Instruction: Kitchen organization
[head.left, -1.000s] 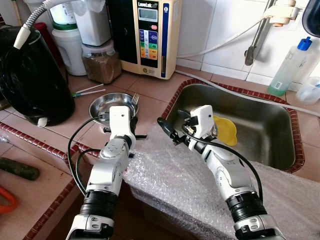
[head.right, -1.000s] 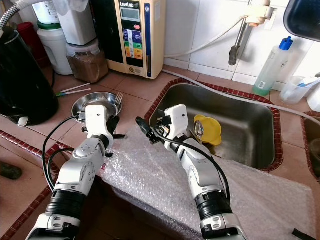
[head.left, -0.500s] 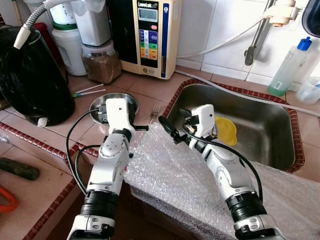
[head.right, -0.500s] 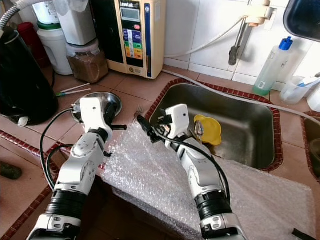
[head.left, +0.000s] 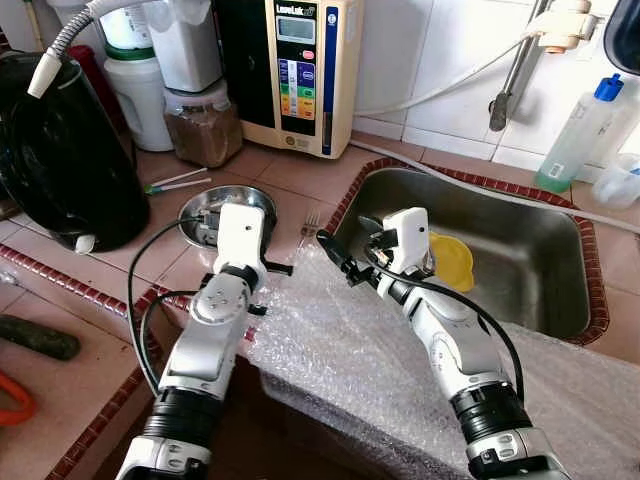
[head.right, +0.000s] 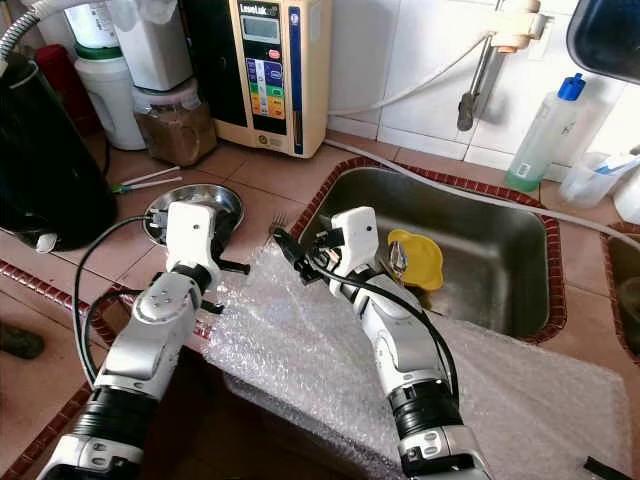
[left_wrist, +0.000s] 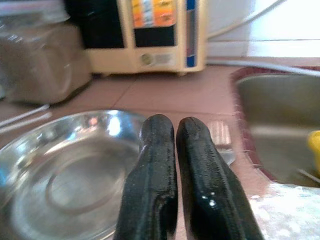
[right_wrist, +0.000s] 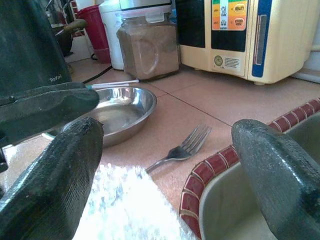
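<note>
Fingers: left gripper (left_wrist: 175, 150) pressed together, right gripper (right_wrist: 165, 150) spread wide; fork (right_wrist: 184, 148) tines toward purifier (right_wrist: 240, 35).

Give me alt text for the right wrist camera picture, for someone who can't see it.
The right hand, its two black fingers spread open, hovers over a terracotta-tiled counter where a silver metal fork lies beside a shallow round steel dish. Crinkled clear bubble wrap sits below; a cream water purifier stands behind.

Shiny metal bowl (head.left: 225, 205), matt tiled counter (head.left: 300, 180)
</note>
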